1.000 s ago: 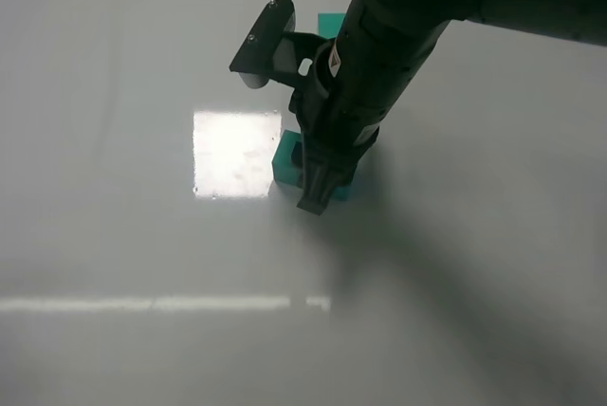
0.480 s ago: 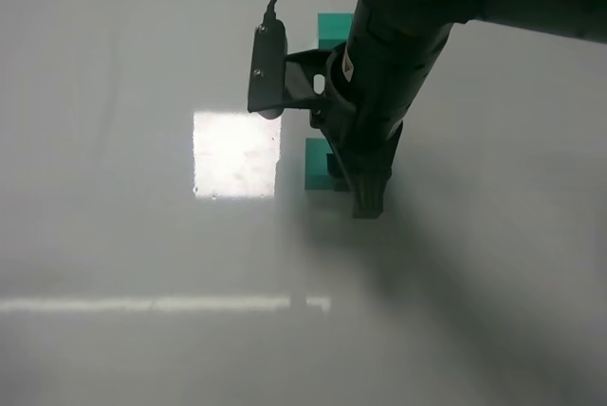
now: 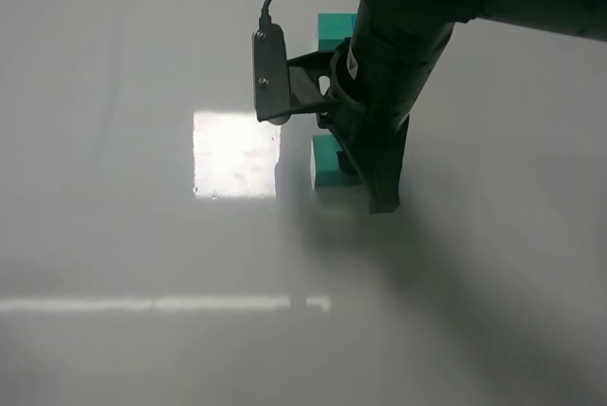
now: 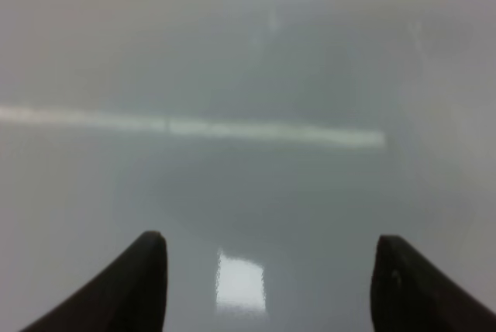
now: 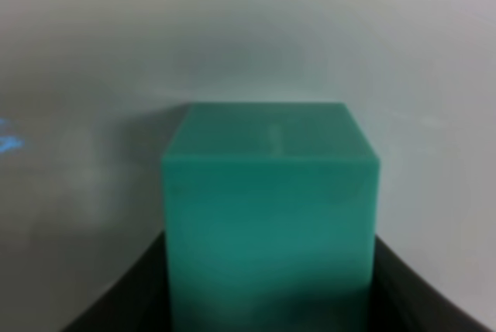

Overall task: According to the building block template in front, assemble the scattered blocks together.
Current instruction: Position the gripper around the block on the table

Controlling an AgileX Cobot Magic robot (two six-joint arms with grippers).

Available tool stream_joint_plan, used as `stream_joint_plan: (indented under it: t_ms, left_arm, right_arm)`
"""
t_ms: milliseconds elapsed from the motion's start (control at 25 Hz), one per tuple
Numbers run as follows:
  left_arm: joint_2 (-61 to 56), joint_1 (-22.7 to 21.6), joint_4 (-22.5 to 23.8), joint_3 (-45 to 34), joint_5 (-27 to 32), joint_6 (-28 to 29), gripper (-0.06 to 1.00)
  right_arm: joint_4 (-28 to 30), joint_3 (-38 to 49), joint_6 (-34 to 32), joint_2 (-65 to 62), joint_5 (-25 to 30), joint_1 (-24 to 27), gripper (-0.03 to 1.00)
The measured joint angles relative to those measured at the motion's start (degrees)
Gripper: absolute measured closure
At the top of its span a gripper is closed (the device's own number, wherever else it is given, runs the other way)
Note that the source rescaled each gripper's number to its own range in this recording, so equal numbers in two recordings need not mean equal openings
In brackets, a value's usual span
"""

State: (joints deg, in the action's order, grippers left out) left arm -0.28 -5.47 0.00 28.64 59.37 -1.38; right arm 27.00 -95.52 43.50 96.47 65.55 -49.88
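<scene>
- Centrally, the right arm (image 3: 398,55) is angled steeply down from the upper right, its wrist camera bracket jutting toward the left.
- The right gripper (image 5: 267,301) is seen pinching the teal-green cube (image 5: 270,216), one dark finger at each side face.
- The cube (image 3: 327,161) is seen high above the table (image 3: 142,235), near a bright reflection.
- A teal template block (image 3: 334,28) is partly hidden behind the arm.
- The left gripper (image 4: 267,285) is held over bare table, jaws spread and empty.
</scene>
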Motion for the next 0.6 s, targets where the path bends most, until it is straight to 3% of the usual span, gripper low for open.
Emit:
stream_joint_plan:
  t_ms: [120, 160, 280, 440, 600]
  left_arm:
    - [0.0, 0.0, 0.0, 0.0, 0.0, 0.0, 0.36]
    - [0.0, 0.0, 0.0, 0.0, 0.0, 0.0, 0.36]
    - [0.0, 0.0, 0.0, 0.0, 0.0, 0.0, 0.36]
    - [0.0, 0.0, 0.0, 0.0, 0.0, 0.0, 0.36]
    - [0.0, 0.0, 0.0, 0.0, 0.0, 0.0, 0.36]
  right_arm:
    - [-0.4, 0.0, 0.0, 0.0, -0.1, 0.0, 0.76]
    - [-0.6, 0.0, 0.0, 0.0, -0.1, 0.0, 0.70]
    - [-0.9, 0.0, 0.0, 0.0, -0.2, 0.0, 0.39]
    - [-0.9, 0.0, 0.0, 0.0, -0.4, 0.0, 0.18]
    - [-2.3, -0.9, -1.0, -0.1, -0.1, 0.0, 0.12]
